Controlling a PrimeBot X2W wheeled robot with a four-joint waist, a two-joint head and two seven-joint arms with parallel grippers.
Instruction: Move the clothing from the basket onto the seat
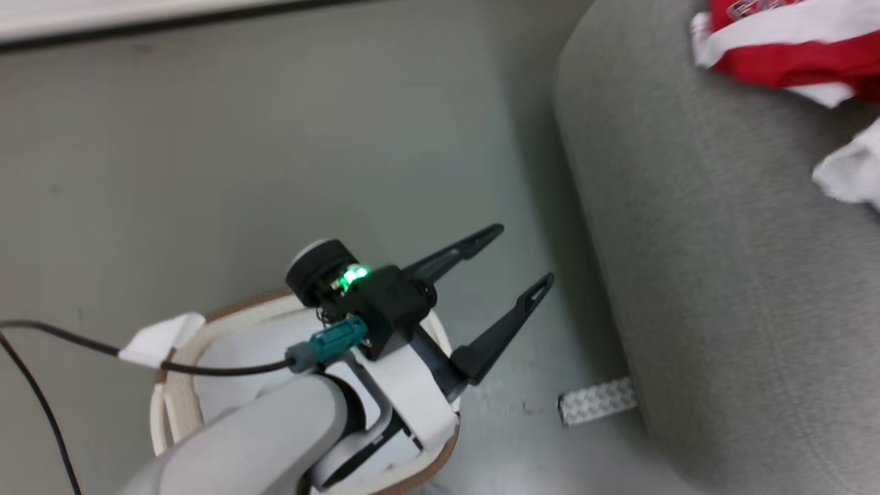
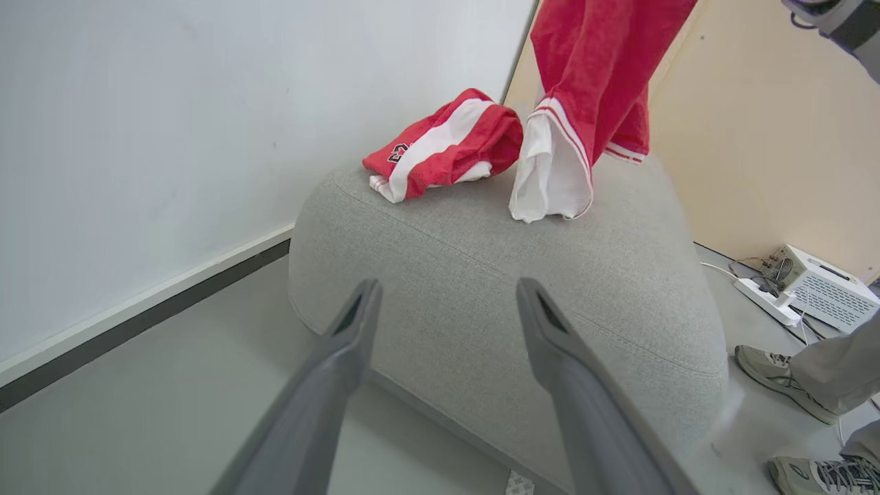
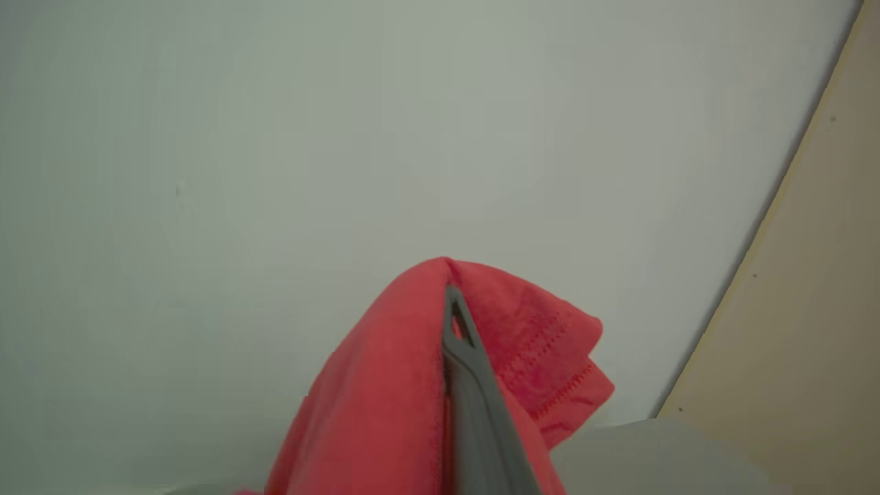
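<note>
My left gripper [image 1: 522, 256] stands open and empty above the floor, just past the basket [image 1: 234, 311], between it and the seat [image 1: 722, 275]. The basket's inside is mostly hidden by my forearm. In the left wrist view the open fingers [image 2: 357, 330] point at the grey seat [image 2: 481, 275]. A bunched red and white garment [image 2: 440, 144] lies at the seat's far corner. My right gripper [image 3: 450, 295] is shut on a second red garment [image 3: 385, 385]. That garment [image 2: 598, 69] hangs down, and its white panel [image 2: 550, 172] touches the seat top.
A strip of white tape [image 1: 597, 401] lies on the grey floor by the seat's base. A person's shoes [image 2: 777, 371] stand beside the seat, near a power strip and a white box [image 2: 821, 285]. A white wall runs behind the seat.
</note>
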